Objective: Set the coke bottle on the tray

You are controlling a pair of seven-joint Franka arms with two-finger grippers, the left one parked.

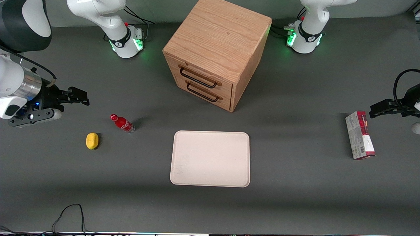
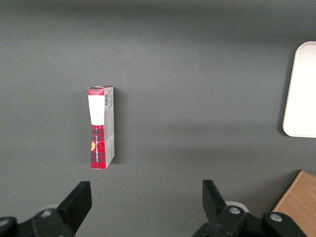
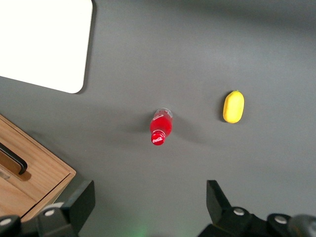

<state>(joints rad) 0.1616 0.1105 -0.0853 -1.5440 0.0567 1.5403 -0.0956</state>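
White script logo across the red body of the coke bottle (image 1: 122,123), too small to spell out letter by letter; same white script on its red cap (image 3: 158,139) in the right wrist view. Printed lines and a barcode on the grey side of the red-and-grey carton (image 1: 360,135), plus small print along its edge in the left wrist view (image 2: 101,127), none of it legible. Dark lettering on the band round each arm base (image 1: 126,40), unreadable. No markings on the tray (image 1: 183,170) or wooden cabinet (image 1: 216,36). No lettering on the gripper (image 1: 77,97), out above the counter (image 1: 295,203) near the working arm's end, fingers (image 3: 79,202) spread wide.
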